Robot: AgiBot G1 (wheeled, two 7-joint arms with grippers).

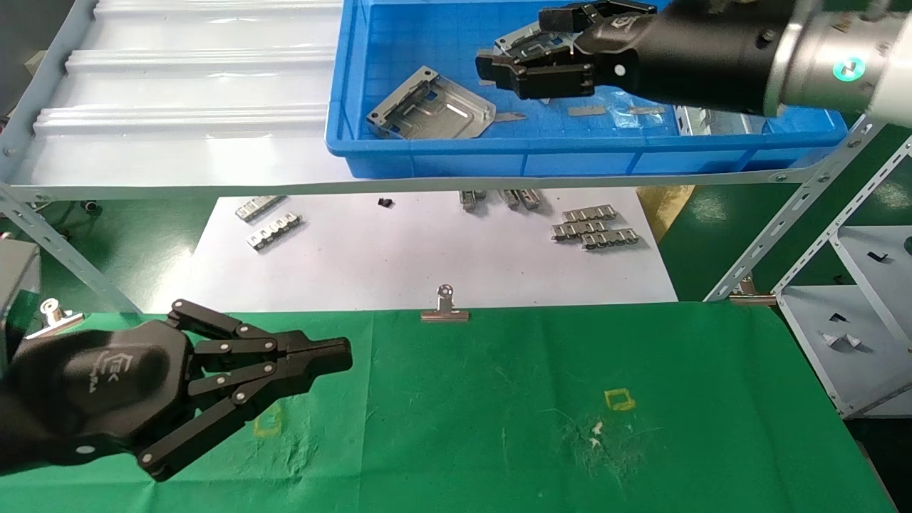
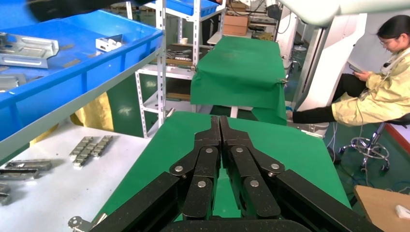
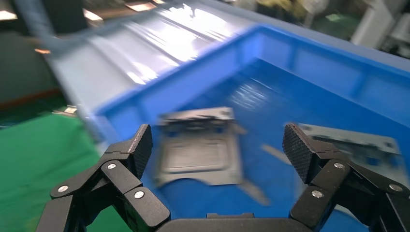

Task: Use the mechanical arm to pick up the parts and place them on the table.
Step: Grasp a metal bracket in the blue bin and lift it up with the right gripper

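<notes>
A silver-grey stamped part (image 1: 431,107) lies in the blue bin (image 1: 370,153) on the upper shelf. A second part (image 1: 524,44) lies partly hidden under my right gripper (image 1: 514,43). That gripper is open and empty above the bin floor. In the right wrist view the right gripper (image 3: 218,147) frames the first part (image 3: 198,150), and the second part (image 3: 358,145) lies beside one finger. My left gripper (image 1: 345,356) is shut and empty over the green table (image 1: 499,399) at the near left. It also shows shut in the left wrist view (image 2: 220,121).
A white paper sheet (image 1: 427,263) below the shelf holds toothed metal strips (image 1: 591,226). A silver binder clip (image 1: 444,306) sits at the cloth's far edge. Grey shelf struts (image 1: 784,228) stand at right. A seated person (image 2: 377,92) is beyond the table.
</notes>
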